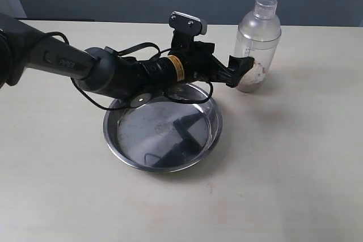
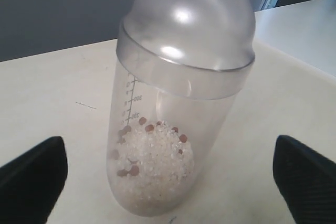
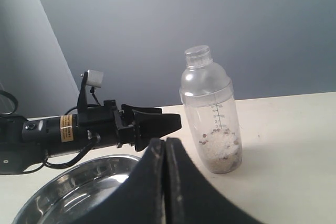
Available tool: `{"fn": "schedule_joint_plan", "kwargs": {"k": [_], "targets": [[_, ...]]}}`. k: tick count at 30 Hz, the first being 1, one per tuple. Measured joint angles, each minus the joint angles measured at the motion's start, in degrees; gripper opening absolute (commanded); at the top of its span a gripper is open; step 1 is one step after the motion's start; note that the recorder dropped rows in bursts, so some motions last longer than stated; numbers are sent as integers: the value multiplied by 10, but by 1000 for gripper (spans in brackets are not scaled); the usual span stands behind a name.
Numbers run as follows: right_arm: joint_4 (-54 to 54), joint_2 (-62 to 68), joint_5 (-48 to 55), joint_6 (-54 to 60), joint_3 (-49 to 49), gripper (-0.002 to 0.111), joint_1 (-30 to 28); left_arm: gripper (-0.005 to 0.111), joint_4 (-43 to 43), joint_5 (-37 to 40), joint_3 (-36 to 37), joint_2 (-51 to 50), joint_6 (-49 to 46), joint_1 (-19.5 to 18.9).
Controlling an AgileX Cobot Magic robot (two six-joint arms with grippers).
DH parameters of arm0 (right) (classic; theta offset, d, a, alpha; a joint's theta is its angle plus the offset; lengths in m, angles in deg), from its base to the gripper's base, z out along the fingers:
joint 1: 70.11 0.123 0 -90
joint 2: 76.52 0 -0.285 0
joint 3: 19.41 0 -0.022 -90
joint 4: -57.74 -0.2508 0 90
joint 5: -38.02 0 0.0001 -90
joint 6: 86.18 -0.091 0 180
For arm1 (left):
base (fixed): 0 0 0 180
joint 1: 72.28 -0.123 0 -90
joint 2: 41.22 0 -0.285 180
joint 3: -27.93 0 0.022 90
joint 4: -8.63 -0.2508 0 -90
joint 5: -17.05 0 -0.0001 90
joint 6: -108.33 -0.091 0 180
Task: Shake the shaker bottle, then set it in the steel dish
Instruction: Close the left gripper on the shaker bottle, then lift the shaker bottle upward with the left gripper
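Observation:
The clear shaker bottle point(image 1: 258, 43) stands upright on the table at the back right, whitish grains with dark specks in its base. My left gripper point(image 1: 241, 71) reaches across the steel dish point(image 1: 163, 133) and stands open just left of the bottle's lower part, apart from it. In the left wrist view the shaker bottle point(image 2: 178, 93) fills the middle, and the left gripper point(image 2: 170, 179) has a dark fingertip at each side, wide of it. The right gripper point(image 3: 165, 182) is shut with nothing in it; beyond it are the shaker bottle point(image 3: 211, 114) and the steel dish point(image 3: 68, 192).
The left arm point(image 1: 113, 72) and its cables lie over the dish's far rim. A pale tabletop point(image 1: 295, 162) stretches around the dish, with a dark wall behind. The right arm is outside the exterior view.

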Motion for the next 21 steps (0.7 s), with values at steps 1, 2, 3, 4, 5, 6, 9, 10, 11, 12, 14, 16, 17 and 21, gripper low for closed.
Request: {"fn": "schedule_joint_plan", "kwargs": {"k": [1, 2, 3, 4, 5, 6, 9, 10, 11, 12, 14, 16, 17, 21], "targets": [[0, 0, 0, 0, 0, -1, 0, 106, 0, 0, 0, 0, 0, 0], [0, 0, 0, 0, 0, -1, 0, 106, -1, 0, 0, 0, 0, 0], [0, 0, 0, 0, 0, -1, 0, 106, -4, 0, 0, 0, 0, 0], [0, 0, 0, 0, 0, -1, 0, 106, -5, 0, 0, 0, 0, 0], [0, 0, 0, 0, 0, -1, 0, 106, -7, 0, 0, 0, 0, 0], [0, 0, 0, 0, 0, -1, 0, 106, -9, 0, 0, 0, 0, 0], [0, 0, 0, 0, 0, -1, 0, 106, -10, 3, 0, 0, -1, 0], [0, 0, 0, 0, 0, -1, 0, 106, -10, 2, 0, 0, -5, 0], [0, 0, 0, 0, 0, -1, 0, 106, -10, 3, 0, 0, -7, 0], [0, 0, 0, 0, 0, -1, 0, 106, -8, 3, 0, 0, -10, 0], [0, 0, 0, 0, 0, -1, 0, 106, 14, 3, 0, 0, -25, 0], [0, 0, 0, 0, 0, -1, 0, 106, 43, 3, 0, -1, -43, 0], [0, 0, 0, 0, 0, -1, 0, 106, 51, -1, -2, -4, -47, 0], [0, 0, 0, 0, 0, -1, 0, 106, 70, -26, -32, -47, -44, 6]]}}
